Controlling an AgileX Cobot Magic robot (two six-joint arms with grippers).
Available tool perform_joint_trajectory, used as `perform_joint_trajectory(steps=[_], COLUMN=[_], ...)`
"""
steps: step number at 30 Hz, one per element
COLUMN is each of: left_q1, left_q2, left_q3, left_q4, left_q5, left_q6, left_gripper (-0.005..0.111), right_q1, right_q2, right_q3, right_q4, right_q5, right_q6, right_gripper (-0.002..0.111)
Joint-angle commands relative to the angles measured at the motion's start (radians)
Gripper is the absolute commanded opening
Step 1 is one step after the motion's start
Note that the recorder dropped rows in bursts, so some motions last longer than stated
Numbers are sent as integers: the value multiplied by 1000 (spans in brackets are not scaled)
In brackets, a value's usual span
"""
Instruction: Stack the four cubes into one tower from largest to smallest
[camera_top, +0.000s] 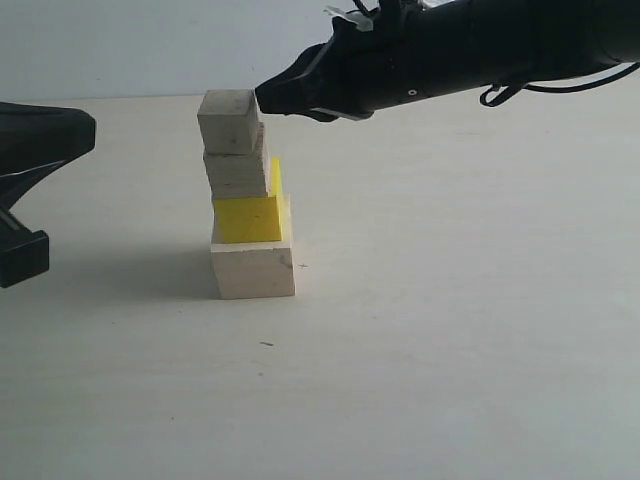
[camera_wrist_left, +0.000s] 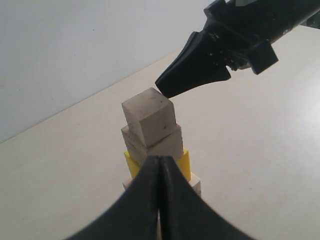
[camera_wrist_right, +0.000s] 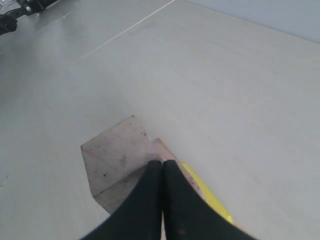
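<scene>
Four-cube tower (camera_top: 248, 205) stacked on table (camera_top: 460, 350); right end effector (camera_top: 262, 96) pressed together, tip at small cube (camera_top: 230, 120); left end effector (camera_wrist_left: 159, 160) pressed together.

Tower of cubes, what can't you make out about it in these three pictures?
Left wrist view: the left gripper, jaws shut, hides most of the large cube.
Right wrist view: the right gripper covers most of what lies below the small cube; only a sliver of the yellow cube shows.
Exterior view: whether the right gripper's tip touches the small cube is unclear; the left gripper is cut off by the frame edge.
</scene>
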Motion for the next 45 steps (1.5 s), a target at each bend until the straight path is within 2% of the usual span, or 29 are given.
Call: perform_joint_trajectory(steps=[1,9,22,29,33,35,39,43,45], left_q1=[-5,-5,-5,-5,0,32,150,298,364], left_q2=[3,3,3,3,3,3,-8,-30,-44], left_q3=[1,1,1,1,1,1,1,1,1], left_q4=[5,5,5,5,5,5,5,-29,-58], left_q5=[-6,-13,0,1,2,-1,-3,-66,-92], left_q6=[-7,-7,-7,-7,-7,-29,-52,-70,-70], left_gripper=[0,0,0,0,0,0,0,0,0], right_q1=[2,2,2,-1,-38,-68,-118,-160,-194], right_q2=[4,41,19,-95,-166,-210,-319,-492,-586], right_q3=[-8,-35,-35,-35,-17,29,172,291,325], right_q4=[10,8,-43,-132,-125,-111,-22,238,244], right_q5=[-20,34,18,-230,-305,-357,-394,-498,-521], right_q6=[-8,-4,28,63,63,63,-31,-278,-372], right_gripper=[0,0,0,0,0,0,0,0,0])
